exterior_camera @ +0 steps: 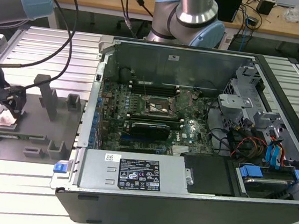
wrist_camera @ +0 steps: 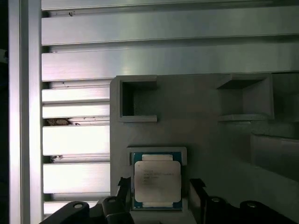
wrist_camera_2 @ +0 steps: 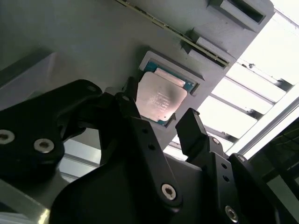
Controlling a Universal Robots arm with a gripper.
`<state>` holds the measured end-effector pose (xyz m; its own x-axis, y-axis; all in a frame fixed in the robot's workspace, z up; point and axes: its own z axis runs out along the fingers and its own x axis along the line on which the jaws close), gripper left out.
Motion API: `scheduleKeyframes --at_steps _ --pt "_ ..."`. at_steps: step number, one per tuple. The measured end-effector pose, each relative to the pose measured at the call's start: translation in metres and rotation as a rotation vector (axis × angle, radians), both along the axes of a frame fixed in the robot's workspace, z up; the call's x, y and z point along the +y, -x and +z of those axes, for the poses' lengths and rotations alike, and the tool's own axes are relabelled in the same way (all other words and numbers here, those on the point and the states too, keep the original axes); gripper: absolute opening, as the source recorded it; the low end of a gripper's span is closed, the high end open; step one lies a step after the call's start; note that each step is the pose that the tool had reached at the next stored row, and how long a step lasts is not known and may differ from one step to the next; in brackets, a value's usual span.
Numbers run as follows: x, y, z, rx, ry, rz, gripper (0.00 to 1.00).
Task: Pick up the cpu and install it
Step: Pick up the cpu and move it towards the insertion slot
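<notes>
Under everything, a slotted table (exterior_camera: pixel 49 46), bearing the rest at one working level.

Well apart from the gripper (exterior_camera: pixel 11 113), toward the exterior view's right: an open case (exterior_camera: pixel 193 203), laid on its side with the cover off, probably to turn the board (exterior_camera: pixel 137 121) upward and leave the socket (exterior_camera: pixel 158 108) reachable from above. Socket dark in the middle, seemingly empty, so no install yet. Lever position too small to tell.

Directly beneath the gripper: a grey plate (exterior_camera: pixel 32 142), flat on the table just beside the case, moulded with posts and recesses, presumably to keep each part at a known spot and angle for a repeatable pickup.

Between the fingers (wrist_camera_2: pixel 140 135), in a shallow square pocket (wrist_camera: pixel 158 151) of that plate: the cpu (wrist_camera: pixel 157 182), flat, pale metal lid up, square to the pocket walls. A pose well suited to a pinch on two opposite edges. Not lifted.

Gripper aimed down at the plate, spread a little wider than the cpu. One finger just beside one edge, the other just beside the opposite edge, with a sliver of gap on each side in both wrist views. Holds nothing; no firm contact to be seen. Judged as the pickup step, grasp not yet made.
</notes>
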<state>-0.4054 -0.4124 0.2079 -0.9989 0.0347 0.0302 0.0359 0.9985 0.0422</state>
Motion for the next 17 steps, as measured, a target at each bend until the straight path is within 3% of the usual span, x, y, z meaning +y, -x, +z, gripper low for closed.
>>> scheduleKeyframes --at_steps 8,17 --pt "0.0 0.0009 -0.0097 -0.0063 0.0001 0.001 0.6" --pt "0.0013 0.0064 -0.0171 -0.0336 0.0016 0.013 0.6"
